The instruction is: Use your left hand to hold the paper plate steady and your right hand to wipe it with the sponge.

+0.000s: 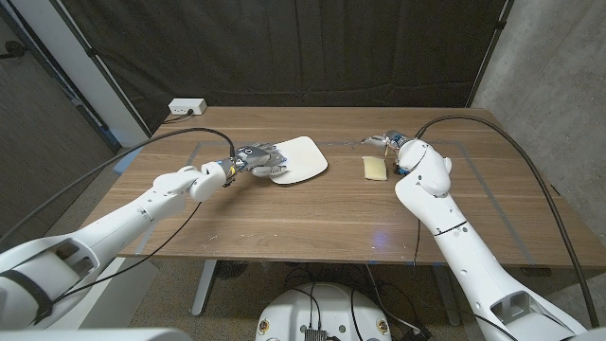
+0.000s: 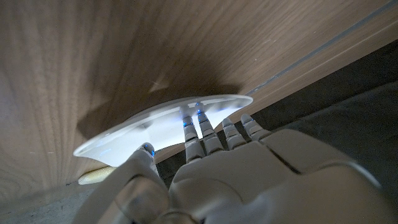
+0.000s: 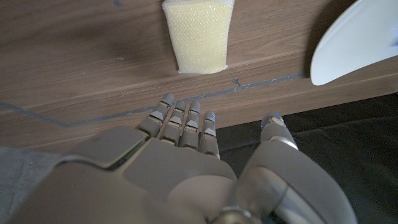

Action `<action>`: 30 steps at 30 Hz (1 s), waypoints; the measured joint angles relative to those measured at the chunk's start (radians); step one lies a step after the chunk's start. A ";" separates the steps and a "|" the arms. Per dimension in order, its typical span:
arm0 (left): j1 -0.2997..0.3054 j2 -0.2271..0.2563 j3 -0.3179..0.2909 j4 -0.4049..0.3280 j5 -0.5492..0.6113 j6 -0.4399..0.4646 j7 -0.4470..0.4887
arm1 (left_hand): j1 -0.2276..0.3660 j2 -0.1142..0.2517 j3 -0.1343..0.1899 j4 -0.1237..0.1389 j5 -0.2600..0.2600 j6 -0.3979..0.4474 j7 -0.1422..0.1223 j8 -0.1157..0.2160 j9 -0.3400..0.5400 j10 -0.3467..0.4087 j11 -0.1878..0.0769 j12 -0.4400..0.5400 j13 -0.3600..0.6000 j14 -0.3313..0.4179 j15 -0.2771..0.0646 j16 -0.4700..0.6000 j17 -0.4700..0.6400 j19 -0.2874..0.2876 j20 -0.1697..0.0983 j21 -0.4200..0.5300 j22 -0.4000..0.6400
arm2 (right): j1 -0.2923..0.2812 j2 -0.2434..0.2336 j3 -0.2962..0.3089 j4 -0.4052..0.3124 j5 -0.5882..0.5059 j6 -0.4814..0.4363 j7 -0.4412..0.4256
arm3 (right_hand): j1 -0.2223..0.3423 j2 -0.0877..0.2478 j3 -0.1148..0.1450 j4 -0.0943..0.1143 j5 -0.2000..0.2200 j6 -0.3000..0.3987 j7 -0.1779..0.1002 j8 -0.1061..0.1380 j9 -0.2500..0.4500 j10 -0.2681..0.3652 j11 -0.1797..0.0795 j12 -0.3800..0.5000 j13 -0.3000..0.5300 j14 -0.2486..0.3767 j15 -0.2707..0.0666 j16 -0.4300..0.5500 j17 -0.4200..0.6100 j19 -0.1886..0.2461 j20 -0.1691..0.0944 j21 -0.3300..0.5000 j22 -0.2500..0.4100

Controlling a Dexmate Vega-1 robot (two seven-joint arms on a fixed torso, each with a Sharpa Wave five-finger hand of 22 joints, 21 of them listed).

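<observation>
A: Wood runs under everything, the brown table (image 1: pixel 312 218) with both arms reaching over it. What is the left hand (image 1: pixel 258 159) doing?

B: Its fingers (image 2: pixel 194 130) lie on the near edge of the white paper plate (image 1: pixel 298 158), thumb at the rim, pressing it to the table.

A: And the right hand (image 1: pixel 396 147)?

B: It holds nothing. In the right wrist view its fingers (image 3: pixel 180 121) are stretched out close together, the thumb set apart.

A: Where is the sponge (image 3: pixel 198 36)?

B: The yellow sponge lies on the table just beyond those fingertips, not touched, between that hand and the plate.
</observation>
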 measured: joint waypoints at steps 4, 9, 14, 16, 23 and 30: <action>0.004 0.005 -0.003 -0.006 -0.004 0.001 0.001 | 0.000 0.000 0.000 0.000 0.000 0.000 0.000 -0.004 0.000 0.000 0.000 0.000 0.000 0.000 0.000 0.000 0.000 0.000 0.000 0.000 0.000 | 0.009 0.013 -0.042 0.018 -0.062 -0.021 0.005 | 0.030 -0.019 -0.002 -0.011 0.008 0.008 -0.008 0.004 0.000 0.006 -0.005 0.000 0.000 0.005 -0.012 0.000 0.002 0.005 -0.005 0.000 0.000; 0.011 0.012 -0.007 -0.013 -0.008 0.001 0.002 | 0.000 0.000 -0.004 0.004 0.004 0.001 0.001 -0.006 0.000 0.000 0.000 -0.008 0.000 0.000 0.000 0.000 0.000 0.000 0.000 0.000 0.000 | 0.017 0.032 -0.073 0.041 -0.166 -0.055 0.014 | 0.076 -0.034 0.001 -0.016 0.019 0.015 -0.015 0.004 0.000 -0.002 -0.013 -0.005 0.000 -0.011 -0.015 -0.008 0.002 0.005 -0.005 -0.008 0.000; 0.014 0.016 -0.009 -0.017 -0.013 0.001 0.003 | 0.000 0.000 -0.004 0.004 0.004 0.001 0.001 -0.009 0.000 0.000 0.000 -0.008 0.000 0.000 0.000 0.000 0.000 0.000 0.000 0.000 0.000 | 0.027 0.077 -0.112 0.090 -0.260 -0.077 0.022 | 0.135 -0.036 0.005 -0.020 0.031 0.020 -0.020 0.004 0.000 -0.014 -0.025 -0.012 0.000 -0.035 -0.009 -0.012 0.002 0.010 -0.011 -0.015 0.000; 0.015 0.017 -0.010 -0.017 -0.014 0.001 0.004 | -0.003 -0.003 -0.004 0.004 0.004 0.001 0.001 -0.009 0.000 0.000 0.000 -0.008 0.000 0.000 0.000 0.000 0.000 0.000 0.000 0.000 0.000 | 0.029 0.090 -0.119 0.103 -0.295 -0.084 0.022 | 0.159 -0.040 0.005 -0.020 0.035 0.017 -0.029 0.004 0.000 -0.028 -0.027 -0.018 0.000 -0.053 -0.004 -0.012 0.002 -0.002 -0.017 -0.023 0.000; 0.015 0.018 -0.010 -0.014 -0.016 -0.005 0.008 | -0.017 -0.007 -0.004 0.004 0.004 0.001 0.001 -0.009 0.000 0.000 0.000 -0.008 0.000 0.000 0.000 0.000 0.000 0.000 0.000 0.000 0.000 | 0.033 0.162 -0.138 0.180 -0.385 -0.102 0.005 | 0.182 -0.045 0.007 -0.011 0.037 0.006 -0.040 -0.001 0.000 -0.045 -0.023 -0.024 0.000 -0.089 0.013 -0.019 0.002 -0.036 -0.011 -0.038 0.000; 0.010 0.018 -0.009 -0.004 -0.018 -0.012 0.009 | -0.017 -0.006 -0.004 0.004 0.004 0.001 0.001 -0.009 0.000 0.000 0.000 -0.008 0.000 0.000 0.000 0.000 0.000 0.000 0.000 0.000 0.000 | 0.031 0.220 -0.139 0.239 -0.457 -0.120 -0.044 | 0.231 -0.037 0.007 -0.011 0.045 0.016 -0.089 -0.001 0.000 -0.048 -0.027 -0.024 0.000 -0.087 0.009 -0.012 0.007 -0.040 -0.007 -0.046 0.002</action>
